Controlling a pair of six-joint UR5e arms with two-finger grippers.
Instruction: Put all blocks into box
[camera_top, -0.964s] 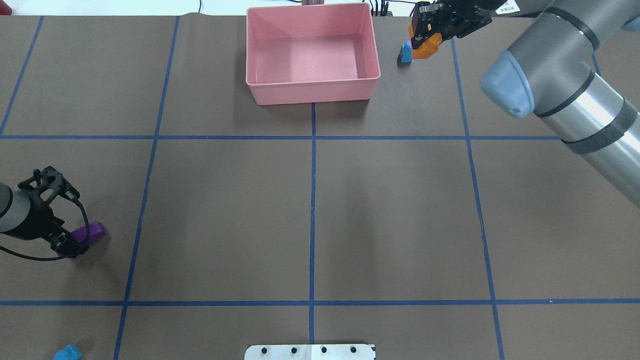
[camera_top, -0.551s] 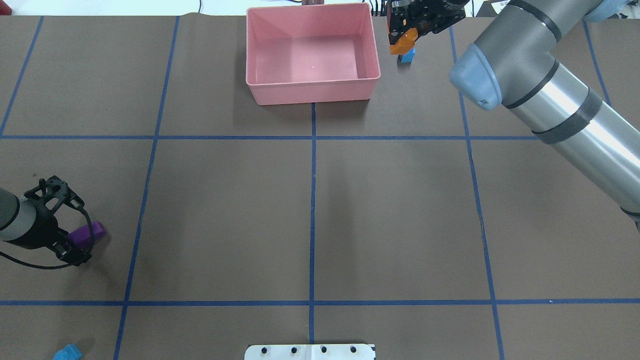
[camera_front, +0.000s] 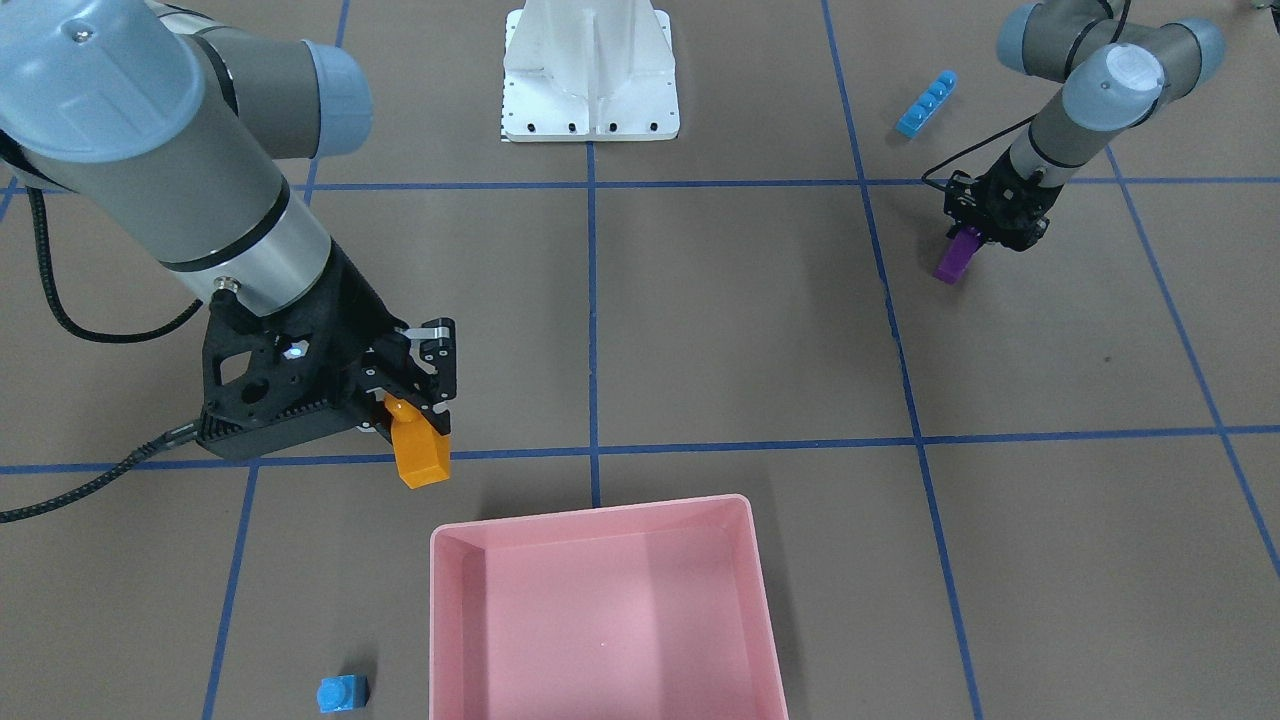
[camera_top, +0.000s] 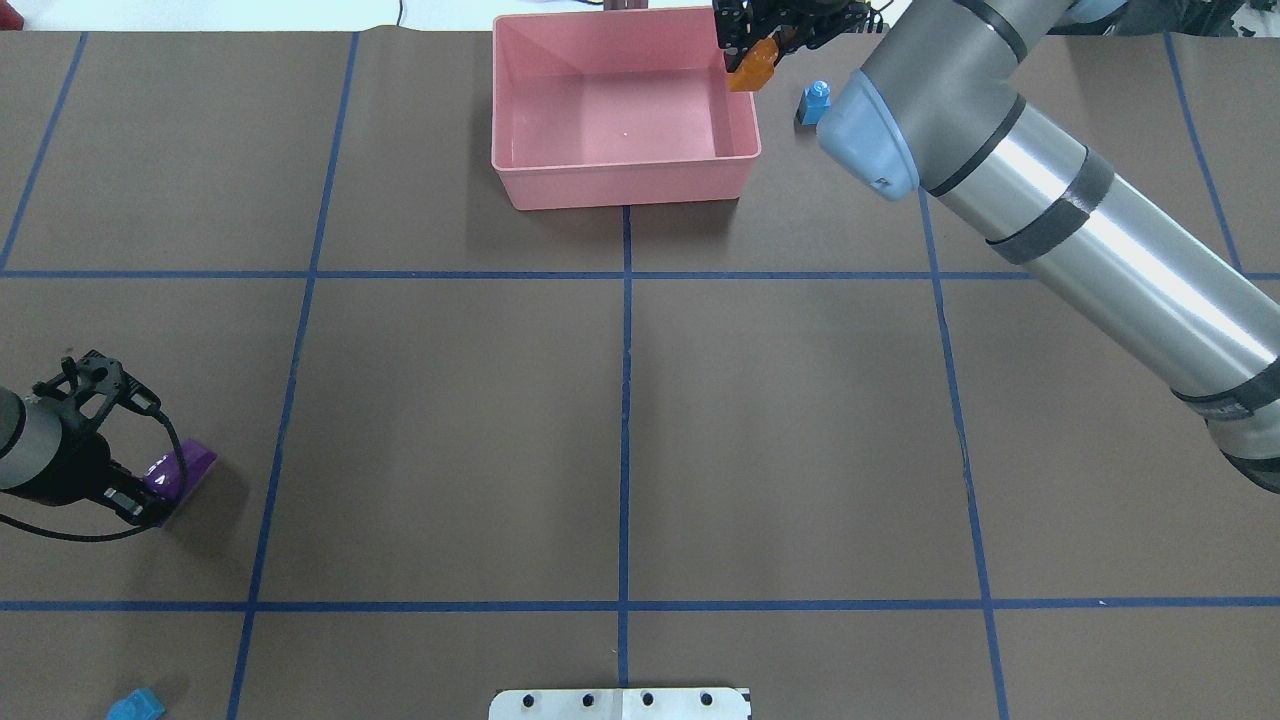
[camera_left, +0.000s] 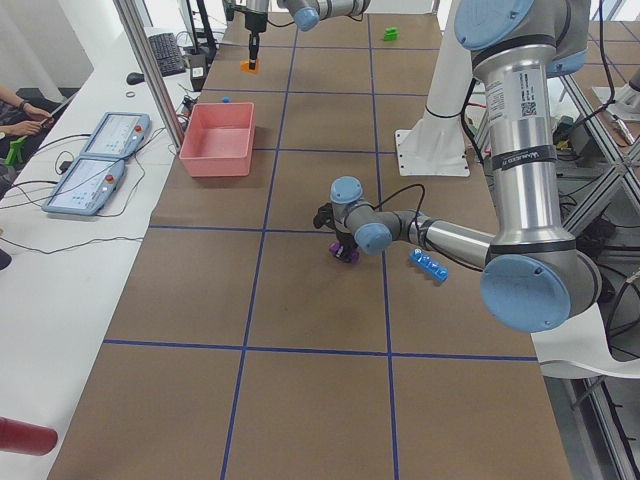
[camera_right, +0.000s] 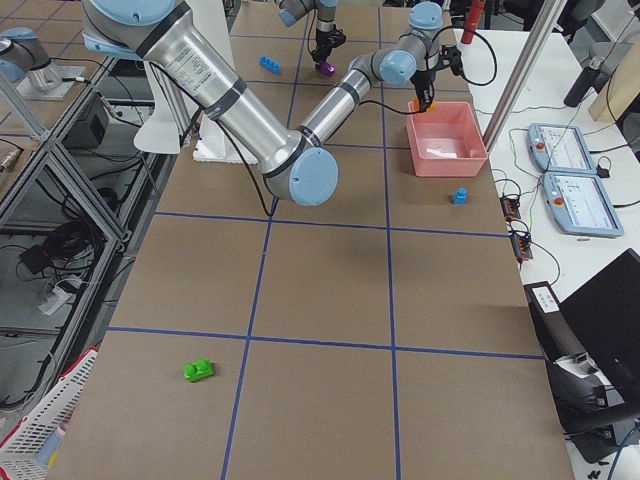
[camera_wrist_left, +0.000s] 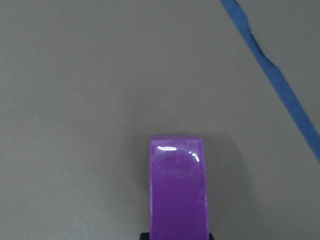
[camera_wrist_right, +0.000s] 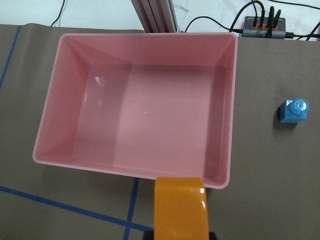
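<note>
The pink box (camera_top: 620, 186) stands at the table's far middle, with nothing inside it (camera_wrist_right: 150, 55). My right gripper (camera_top: 752, 42) is shut on the orange sloped block (camera_top: 750, 73) and holds it in the air by the box's right wall; the wrist view shows the orange block (camera_wrist_right: 180, 207) just outside the rim. The tiny blue cube (camera_top: 815, 102) sits right of the box. My left gripper (camera_top: 150, 482) is shut on the long purple block (camera_top: 182, 467), low over the table at the near left. The long blue block (camera_top: 135, 707) lies nearer the robot. The green block (camera_right: 199, 370) lies far out on the robot's right.
The white metal base (camera_top: 620, 703) is at the near middle edge. Blue tape lines divide the brown table cover. The right arm's long silver link (camera_top: 1080, 230) stretches over the table's right half. Operator tablets (camera_left: 95, 160) lie beyond the far edge.
My right gripper has carried the orange block leftward, from beside the blue cube to the box's right wall. My left gripper has shifted slightly and the purple block now sits tilted in it.
</note>
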